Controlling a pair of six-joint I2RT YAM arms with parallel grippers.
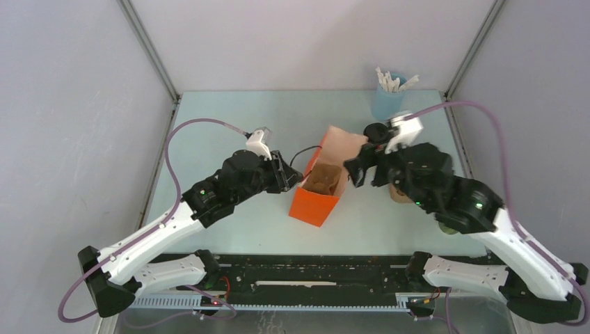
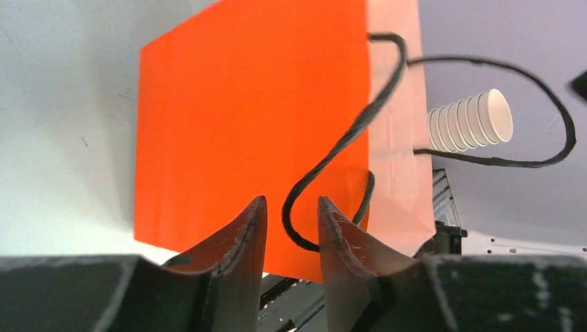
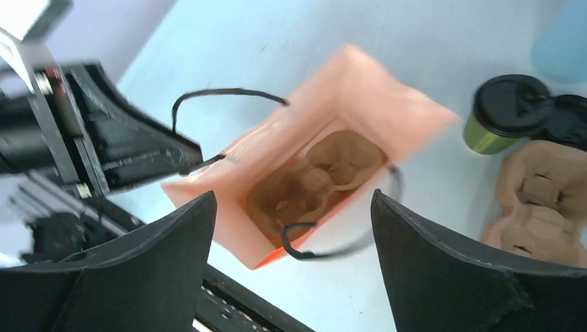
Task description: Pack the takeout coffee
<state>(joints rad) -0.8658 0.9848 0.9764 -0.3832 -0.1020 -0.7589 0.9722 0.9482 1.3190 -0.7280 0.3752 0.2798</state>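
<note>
The takeout coffee [image 3: 503, 114], an olive-green cup with a black lid, stands upright on the table to the right of the orange bag [image 3: 325, 159]; in the top view it [image 1: 376, 131] is behind my right wrist. The bag [image 1: 316, 189] stands open with a brown pulp carrier [image 3: 325, 176] inside. My right gripper [image 3: 292, 197] is wide open and empty just right of the bag's mouth [image 1: 362, 170]. My left gripper [image 2: 287, 211] is at the bag's left side [image 1: 291, 177]. Its jaws stand a narrow gap apart, and a loop of the black cord handle [image 2: 297, 232] lies between the fingertips.
A second black lid [image 3: 569, 119] and a brown pulp carrier [image 3: 540, 197] lie right of the coffee. A pale blue cup of white sticks [image 1: 388, 96] stands at the back right. A stack of white-lined cups [image 2: 471, 121] lies on its side beyond the bag.
</note>
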